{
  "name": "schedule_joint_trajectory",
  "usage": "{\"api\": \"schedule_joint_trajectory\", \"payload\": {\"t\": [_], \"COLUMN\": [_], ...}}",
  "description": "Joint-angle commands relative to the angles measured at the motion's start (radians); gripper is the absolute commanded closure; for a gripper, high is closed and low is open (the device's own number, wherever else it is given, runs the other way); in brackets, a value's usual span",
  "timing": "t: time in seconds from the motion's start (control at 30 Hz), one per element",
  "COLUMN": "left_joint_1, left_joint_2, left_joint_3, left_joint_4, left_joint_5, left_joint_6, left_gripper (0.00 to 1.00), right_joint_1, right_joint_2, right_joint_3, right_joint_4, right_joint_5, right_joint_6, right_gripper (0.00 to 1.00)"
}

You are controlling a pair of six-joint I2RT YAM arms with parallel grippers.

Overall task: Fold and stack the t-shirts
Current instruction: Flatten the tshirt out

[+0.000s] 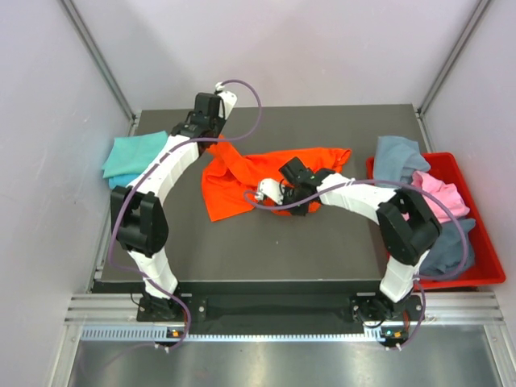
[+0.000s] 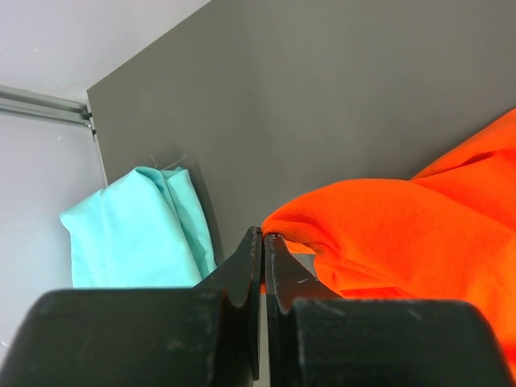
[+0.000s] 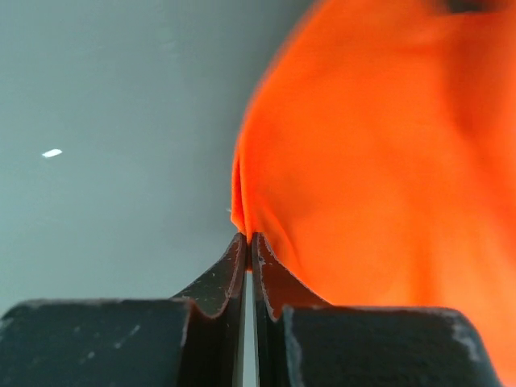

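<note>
My left pincer (image 2: 264, 236) is clenching one edge of the orange t-shirt (image 1: 234, 184); my right pincer (image 3: 247, 237) is clenching another fold of it; the shirt is lying crumpled midway across the table (image 1: 306, 246); the teal t-shirt (image 1: 133, 155) is sitting at its far-left edge.

White-shelled and black at the joints (image 1: 143, 219), looped with lilac cable (image 1: 246, 81), tipped with scuffed black fingers (image 3: 218, 282).

Mid-bench (image 1: 322, 242): orange t-shirt (image 1: 242, 181), crumpled. The left gripper (image 1: 214, 139) is at its far-left corner, the right gripper (image 1: 276, 201) at its near edge. A folded teal t-shirt (image 1: 133, 155) lies at the left edge. On the right, the red bin (image 1: 484, 270) holds a grey-blue shirt (image 1: 397, 157) and a pink shirt (image 1: 439, 193).
</note>
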Motion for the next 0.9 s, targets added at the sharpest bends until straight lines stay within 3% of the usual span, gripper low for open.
{"api": "schedule_joint_trajectory", "payload": {"t": [0.0, 0.23, 0.43, 0.57, 0.87], "left_joint_1": [0.010, 0.014, 0.016, 0.014, 0.014], "left_joint_2": [-0.008, -0.028, 0.006, -0.010, -0.109], "left_joint_3": [0.061, 0.185, 0.345, 0.399, 0.414], "left_joint_4": [0.015, 0.061, 0.097, 0.150, 0.177], "left_joint_5": [0.003, -0.009, -0.036, -0.036, 0.000], "left_joint_6": [0.002, 0.080, 0.150, 0.196, 0.279], "left_gripper": [1.00, 1.00, 1.00, 1.00, 1.00], "right_joint_1": [-0.018, -0.217, -0.348, -0.369, -0.370], "right_joint_2": [-0.128, -0.176, -0.131, -0.131, -0.257], "right_joint_3": [0.143, 0.477, 0.789, 0.882, 0.918], "right_joint_4": [-0.020, -0.082, -0.023, 0.016, 0.091], "right_joint_5": [0.094, 0.137, 0.166, 0.212, 0.270], "right_joint_6": [-0.025, -0.008, -0.008, 0.013, 0.047], "right_gripper": [1.00, 1.00, 1.00, 1.00, 1.00]}}
